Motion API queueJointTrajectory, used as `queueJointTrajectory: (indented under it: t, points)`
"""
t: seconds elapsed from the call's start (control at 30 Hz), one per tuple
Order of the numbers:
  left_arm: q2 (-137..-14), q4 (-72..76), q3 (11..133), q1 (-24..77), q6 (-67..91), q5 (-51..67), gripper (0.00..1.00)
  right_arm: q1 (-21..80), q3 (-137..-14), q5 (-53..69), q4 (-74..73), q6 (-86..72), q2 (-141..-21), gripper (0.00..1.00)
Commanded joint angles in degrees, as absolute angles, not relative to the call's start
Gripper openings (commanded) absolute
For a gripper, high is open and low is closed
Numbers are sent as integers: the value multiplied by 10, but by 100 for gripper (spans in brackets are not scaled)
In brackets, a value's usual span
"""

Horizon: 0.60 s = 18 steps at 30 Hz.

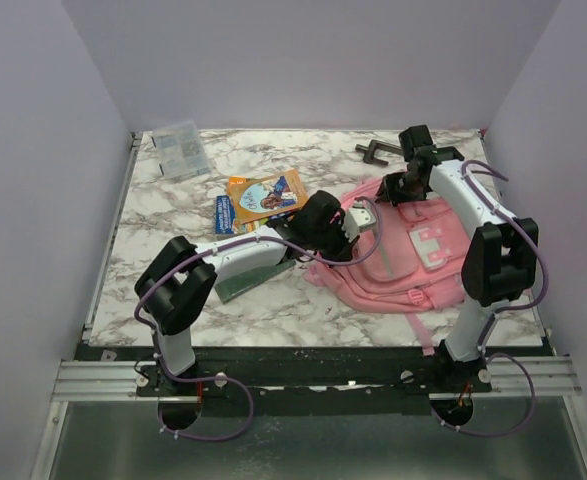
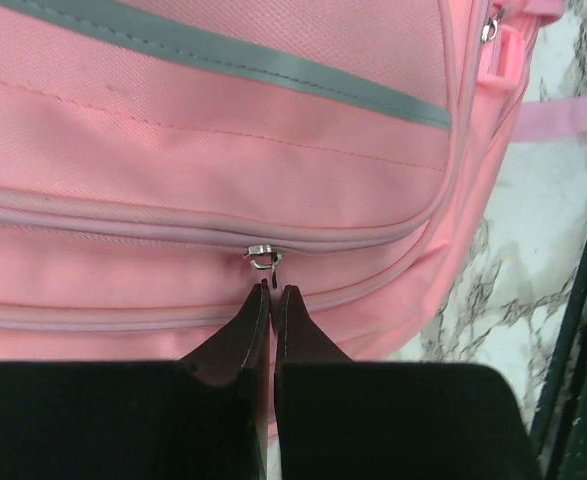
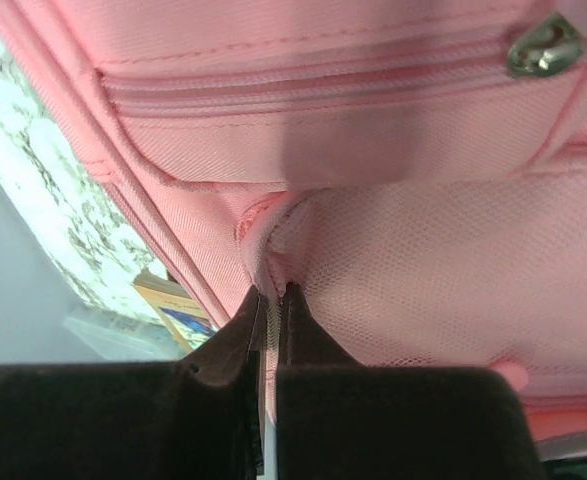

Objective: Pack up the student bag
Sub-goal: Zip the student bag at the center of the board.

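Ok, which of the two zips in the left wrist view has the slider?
The upper zip on the student bag: its metal slider sits just beyond the shut left gripper; the lower zip shows none.

The student bag (image 2: 223,150) is matt pink woven cloth with a smooth grey trim band (image 2: 273,75), a shiny metal zipper pull (image 2: 263,257) and a fine mesh panel (image 3: 423,270). The table (image 1: 173,290) looks smooth and marble-patterned. A clear plastic packet (image 1: 180,148) lies at 11 o'clock.

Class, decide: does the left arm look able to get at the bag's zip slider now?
Probably yes: the left gripper sits shut right at the zip slider, nothing between them.
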<state>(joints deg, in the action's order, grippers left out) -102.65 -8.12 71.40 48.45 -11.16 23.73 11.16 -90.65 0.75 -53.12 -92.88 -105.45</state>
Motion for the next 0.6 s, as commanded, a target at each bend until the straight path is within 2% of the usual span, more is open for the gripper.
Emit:
queueJointTrajectory:
  t: [0.0, 0.1, 0.17, 0.23, 0.33, 0.43, 0.57]
  points:
    - [-1014, -6, 692, 499, 36, 204, 0, 102, -935, -28, -417, -845, -1050, 6]
    - [-998, 29, 668, 499, 51, 188, 0, 102, -856, 23, -307, -627, -995, 51]
    - [-989, 46, 653, 499, 55, 185, 0, 101, -774, 72, -231, -491, -929, 65]
    - [-987, 56, 647, 499, 53, 194, 0, 101, -741, 121, -232, -360, -878, 76]
    - [-991, 57, 645, 499, 52, 207, 0, 101, -720, 198, -269, -239, -839, 83]
    - [-991, 67, 640, 499, 55, 212, 0, 101, -725, 290, -328, -182, -852, 81]
    - [-984, 76, 636, 499, 67, 227, 0, 100, -686, 335, -276, -186, -851, 77]
